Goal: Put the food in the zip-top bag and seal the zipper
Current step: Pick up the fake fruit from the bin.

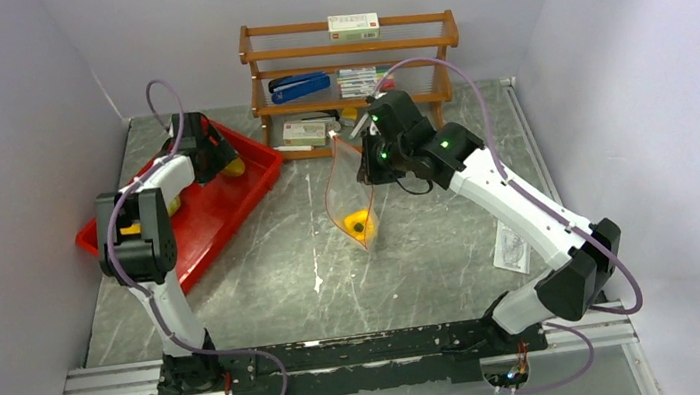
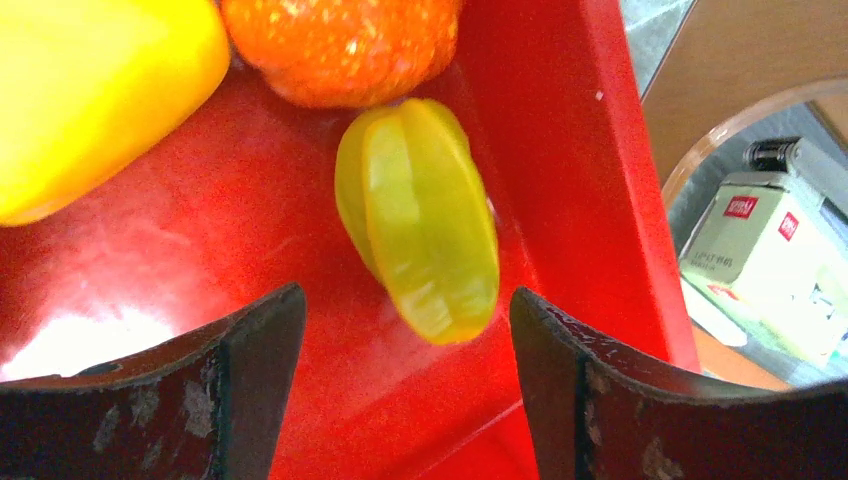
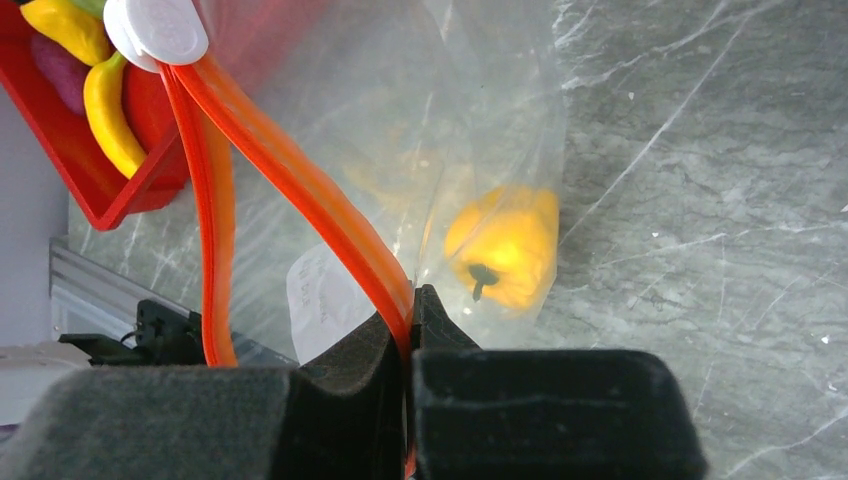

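1. Red tray [image 1: 218, 224] sat at 10 o'clock on the grey table [image 1: 434, 258], and a wooden shelf [image 1: 348, 52] stood at 12 o'clock.
2. The left gripper [image 2: 405, 305] hung low over the tray's far end, its fingers [image 2: 250, 370] spread wide and touching nothing.
3. Between those fingers, on the tray floor, lay a ribbed yellow-green fruit [image 2: 425, 240]. An orange pepper [image 2: 340, 45] sat just beside it at 12 o'clock, and a big yellow pepper [image 2: 90, 90] at 10 o'clock.
4. The right gripper [image 3: 412, 300] held the bag [image 3: 420, 120] up near the table's centre, its fingers [image 3: 350, 370] pressed together on the zipper [image 3: 300, 180].
5. The bag hung mouth up with its 2 orange strips apart. Whether its bottom touched the table could not be told.
6. 1 small pepper [image 3: 505, 245], yellow, lay in the bag's bottom.
7. A white slider [image 3: 155, 28] sat at the zipper's 11 o'clock end in the right wrist view.
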Available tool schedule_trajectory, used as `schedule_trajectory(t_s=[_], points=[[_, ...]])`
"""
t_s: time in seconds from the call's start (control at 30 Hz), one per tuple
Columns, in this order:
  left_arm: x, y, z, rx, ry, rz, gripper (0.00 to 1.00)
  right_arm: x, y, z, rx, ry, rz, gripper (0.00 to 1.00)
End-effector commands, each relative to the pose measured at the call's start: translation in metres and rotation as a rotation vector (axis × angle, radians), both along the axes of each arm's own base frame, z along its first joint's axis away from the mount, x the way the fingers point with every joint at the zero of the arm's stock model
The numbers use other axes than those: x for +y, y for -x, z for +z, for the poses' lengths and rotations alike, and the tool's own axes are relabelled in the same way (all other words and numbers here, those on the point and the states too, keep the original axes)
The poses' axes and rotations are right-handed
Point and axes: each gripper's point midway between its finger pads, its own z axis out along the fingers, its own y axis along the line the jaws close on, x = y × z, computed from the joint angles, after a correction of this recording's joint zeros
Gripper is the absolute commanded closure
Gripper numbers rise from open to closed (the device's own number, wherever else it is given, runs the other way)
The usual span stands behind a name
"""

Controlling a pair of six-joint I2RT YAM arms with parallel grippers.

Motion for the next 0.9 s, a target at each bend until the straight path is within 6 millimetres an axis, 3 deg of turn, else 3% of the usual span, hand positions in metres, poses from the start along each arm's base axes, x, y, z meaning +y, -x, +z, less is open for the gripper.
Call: schedule_trajectory(t_s=[0.0,0.23,0.5,0.87], points=[[0.001,-0.028,0.012,-0.077,0.016,-0.03,0.25,0.009,0.003,0.006,-0.009,-0.035,0.018,1.0],[-0.001,-0.03,0.001,-0.079,0.017,-0.043,0.31,0.005,0.005,0.008,-0.018,-0.029,0.009,1.0],[-0.001,-0.028,-0.024,-0.016,0.011,-0.059,0.41,0.008,0.004,0.008,-0.013,-0.034,0.015,1.0],[0.004,-0.024,0.005,-0.052,-0.028,-0.061,0.58,0.005,0.006,0.01,-0.024,-0.032,0.012,1.0]])
